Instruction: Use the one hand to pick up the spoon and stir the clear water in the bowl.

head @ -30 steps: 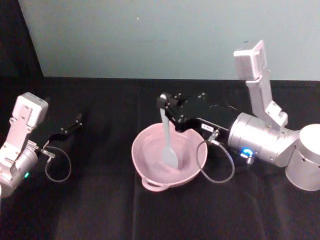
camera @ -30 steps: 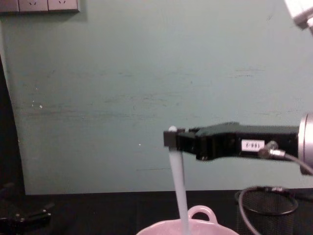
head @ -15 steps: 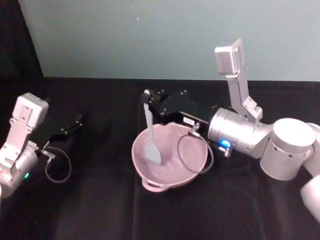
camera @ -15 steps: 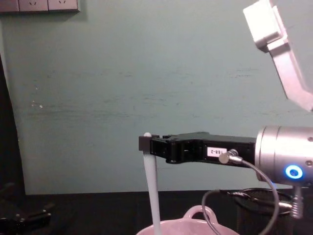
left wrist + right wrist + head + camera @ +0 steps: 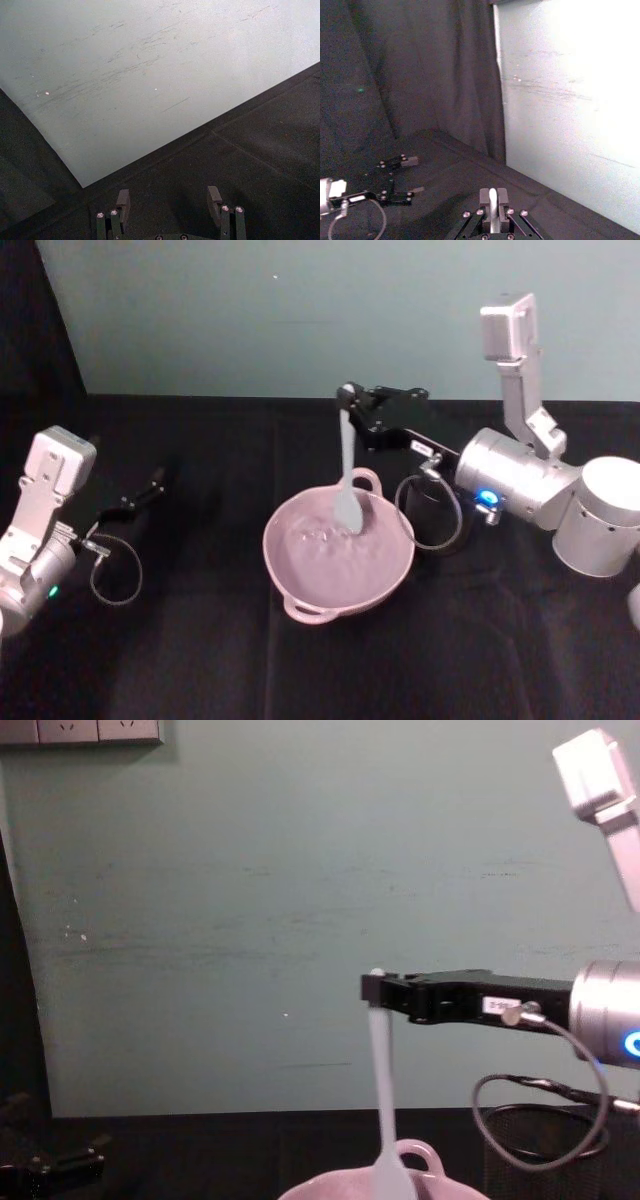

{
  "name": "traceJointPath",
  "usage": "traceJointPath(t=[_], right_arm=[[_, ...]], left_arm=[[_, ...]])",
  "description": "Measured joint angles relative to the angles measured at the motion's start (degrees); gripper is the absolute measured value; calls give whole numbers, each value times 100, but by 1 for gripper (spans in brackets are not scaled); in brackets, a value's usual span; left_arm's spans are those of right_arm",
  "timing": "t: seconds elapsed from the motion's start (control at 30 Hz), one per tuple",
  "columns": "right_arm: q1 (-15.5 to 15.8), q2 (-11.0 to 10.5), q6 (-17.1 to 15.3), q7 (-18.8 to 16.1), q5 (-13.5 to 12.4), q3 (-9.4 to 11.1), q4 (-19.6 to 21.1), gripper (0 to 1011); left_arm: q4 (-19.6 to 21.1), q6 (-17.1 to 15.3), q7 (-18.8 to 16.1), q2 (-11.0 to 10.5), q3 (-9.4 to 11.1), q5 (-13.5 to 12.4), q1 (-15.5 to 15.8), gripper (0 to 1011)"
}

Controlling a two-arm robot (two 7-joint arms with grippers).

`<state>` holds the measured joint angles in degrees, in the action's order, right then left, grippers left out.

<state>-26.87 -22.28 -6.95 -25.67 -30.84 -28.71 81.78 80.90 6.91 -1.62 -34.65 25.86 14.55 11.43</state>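
Note:
My right gripper (image 5: 350, 398) hangs above the far side of the pale pink bowl (image 5: 280, 565), shut on the top end of the white spoon (image 5: 346, 465). The spoon hangs nearly upright, and its flat head dips inside the bowl's far rim, close to the loop handle (image 5: 366, 480). The water surface shows ripples. From the chest view, the right gripper (image 5: 376, 988) reaches in from the right with the spoon (image 5: 381, 1090) dropping to the bowl (image 5: 335, 1186). The right wrist view has the handle end clamped in the right gripper (image 5: 492, 200). My left gripper (image 5: 150, 486) rests parked at the far left.
A black wire-mesh cup (image 5: 545, 1140) stands to the right of the bowl, behind the right arm's grey cable loop (image 5: 432, 525). Black cloth covers the table (image 5: 200, 660). A pale green wall stands behind. The left gripper (image 5: 169, 202) is open over bare cloth.
My right gripper swung from the bowl's left side toward the back right, carrying the spoon head across the water to the far rim. The left arm stayed still.

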Motion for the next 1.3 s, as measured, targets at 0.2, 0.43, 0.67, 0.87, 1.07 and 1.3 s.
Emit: traceJointPath(t=[0.2,0.43,0.67,0.87,1.07,1.3], right_arm=[[137,-176,-58,74,66,133,213,96],[331,-424,-305,47,183,126,676,96],[506,-480,-501,-70,227,-79,1204,96],[525,-368,-517,-144,209,-240,1266,96],[377,-137,-429,-217,183,-382,1031,96],[95,133,-230,-252,128,-383,465,96]], left_arm=[[0,0,0,0,0,0,0,1011],[0,0,0,0,0,0,0,1011],[0,0,0,0,0,0,0,1011],[0,0,0,0,0,0,0,1011],[0,0,0,0,0,0,0,1011],[0,0,0,0,0,0,0,1011]])
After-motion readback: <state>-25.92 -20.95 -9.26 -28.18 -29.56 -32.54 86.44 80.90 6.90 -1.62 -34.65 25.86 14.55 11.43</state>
